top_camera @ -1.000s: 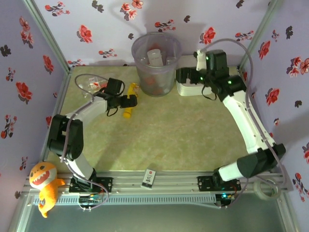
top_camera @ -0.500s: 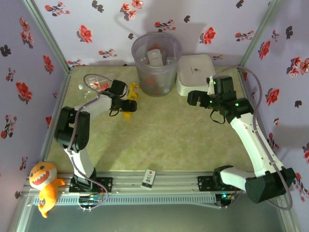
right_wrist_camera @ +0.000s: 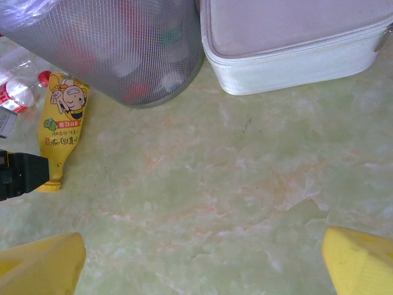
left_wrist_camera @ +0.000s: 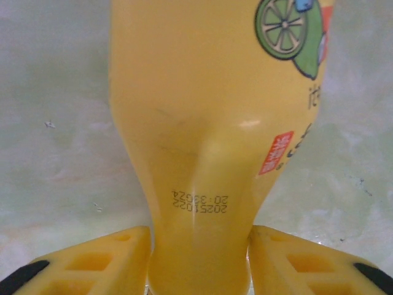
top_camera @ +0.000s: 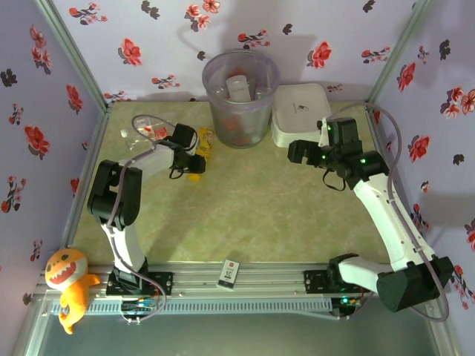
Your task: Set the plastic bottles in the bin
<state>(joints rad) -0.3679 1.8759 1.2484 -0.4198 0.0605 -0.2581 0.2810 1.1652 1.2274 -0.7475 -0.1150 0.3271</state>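
Left end effector pinching yellow bottle at neck; confirm firm grip, lift high, swing toward bin at one o'clock. Right end effector spread.

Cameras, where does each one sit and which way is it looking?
Top external: above and behind the bases, looking down on the table; both arms show.
Left wrist: on the left arm, looking along the left claw at the yellow bottle, fingers against its neck.
Right wrist: on the right arm, looking down at bin, box and table; right claw open at the bottom corners.
Shared: right wrist and top views both catch the yellow bottle, bin and box.
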